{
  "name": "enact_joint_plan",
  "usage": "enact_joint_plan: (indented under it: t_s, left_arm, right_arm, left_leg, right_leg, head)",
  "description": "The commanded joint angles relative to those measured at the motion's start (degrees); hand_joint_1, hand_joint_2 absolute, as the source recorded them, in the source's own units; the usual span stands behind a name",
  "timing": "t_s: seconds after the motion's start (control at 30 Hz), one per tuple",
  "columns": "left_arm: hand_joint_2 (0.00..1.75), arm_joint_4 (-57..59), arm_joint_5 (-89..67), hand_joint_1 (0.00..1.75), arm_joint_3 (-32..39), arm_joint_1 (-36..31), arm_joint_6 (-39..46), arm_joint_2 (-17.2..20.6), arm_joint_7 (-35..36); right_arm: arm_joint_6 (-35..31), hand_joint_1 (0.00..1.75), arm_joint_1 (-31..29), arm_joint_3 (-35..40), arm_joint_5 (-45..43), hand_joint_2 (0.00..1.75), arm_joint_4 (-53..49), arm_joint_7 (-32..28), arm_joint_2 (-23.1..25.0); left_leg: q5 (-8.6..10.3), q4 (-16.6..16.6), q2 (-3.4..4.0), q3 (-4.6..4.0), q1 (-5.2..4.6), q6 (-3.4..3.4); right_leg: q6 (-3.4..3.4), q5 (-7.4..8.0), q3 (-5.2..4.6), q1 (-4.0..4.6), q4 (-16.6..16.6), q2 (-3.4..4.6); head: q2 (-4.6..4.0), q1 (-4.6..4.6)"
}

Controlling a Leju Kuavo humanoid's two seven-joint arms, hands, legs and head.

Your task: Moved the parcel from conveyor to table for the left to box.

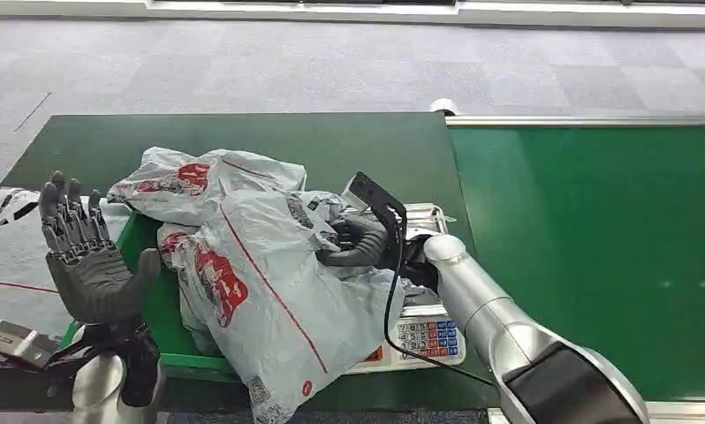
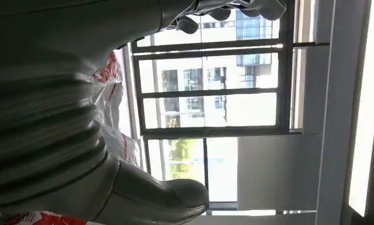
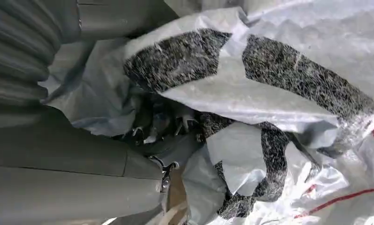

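Left hand: my left hand (image 1: 88,256) is raised upright beside the green bin (image 1: 159,305), palm open, fingers (image 1: 66,212) spread and pointing up, holding nothing. In my left wrist view the hand (image 2: 49,140) comes in big and grey, with fingertips (image 2: 232,9) at the far edge before a window (image 2: 213,89).

Right hand: my right hand (image 1: 362,243) reaches in over the scale (image 1: 424,331) and is pushed into the folds of the parcel (image 1: 261,283). In my right wrist view the fingers (image 3: 161,122) are buried among the crumpled plastic (image 3: 269,79); I cannot tell whether they have closed on it.

Parcel: a grey plastic mail bag with red print and a red line, lying over the near edge of the bin and partly across the scale, touching my right hand.

Second bag: another grey bag (image 1: 203,181) with red print lies just behind it, over the far end of the bin.

Conveyor: the bright green belt (image 1: 596,238) runs along my right side.

Floor: grey carpet (image 1: 331,62) beyond.
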Motion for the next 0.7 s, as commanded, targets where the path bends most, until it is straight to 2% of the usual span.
enact_joint_plan:
  t_s: [0.03, 0.23, 0.4, 0.6, 0.7]
  left_arm:
    - [1.75, -0.6, -1.4, 0.0, 2.3, -1.0, 1.6, -0.2, 0.7]
    - [1.75, 0.1, -10.2, 0.0, -2.9, -0.6, 5.1, 1.4, 2.2]
    - [1.75, 3.2, -23.5, 0.0, -11.6, -1.1, 9.3, 4.8, 7.8]
    - [1.75, 5.1, -23.1, 0.0, -12.9, -2.5, 8.9, 4.7, 8.2]
    - [1.75, 7.6, -20.8, 0.0, -15.5, -3.7, 5.9, 5.0, 8.6]
  right_arm:
    - [-1.8, 0.0, -3.5, 4.9, 0.6, 1.75, -0.9, -1.2, -2.7]
    - [-3.6, 0.0, -2.1, 2.5, 1.5, 1.75, -4.7, -3.3, -4.4]
    - [-4.8, 0.0, -1.5, -2.3, 3.3, 1.75, -10.8, -7.4, -5.4]
    - [-4.3, 0.0, -0.7, -3.2, 3.2, 1.75, -12.4, -6.6, -5.5]
    - [-3.9, 0.0, -0.5, -4.3, 3.9, 1.75, -12.5, -5.4, -4.8]
  left_leg:
    - [0.03, 0.0, -0.03, -0.05, 0.01, 0.01]
    - [0.05, 0.0, -0.12, -0.02, 0.01, 0.02]
    - [0.05, 0.0, -0.13, -0.05, -0.02, 0.02]
    - [0.05, 0.0, -0.14, 0.0, -0.04, 0.01]
    - [0.06, 0.0, -0.12, 0.01, -0.05, 0.0]
  right_leg:
    - [-0.04, 0.01, -0.03, 0.02, 0.0, -0.06]
    - [-0.03, 0.01, 0.02, 0.02, 0.0, -0.15]
    - [-0.01, -0.01, -0.04, -0.02, 0.0, -0.17]
    - [-0.03, 0.0, 0.0, -0.02, 0.0, -0.16]
    - [-0.03, 0.0, -0.01, -0.03, 0.0, -0.14]
  head:
    - [0.0, 0.0]
    - [0.0, 0.0]
    - [0.0, 0.0]
    - [0.0, 0.0]
    - [0.0, 0.0]
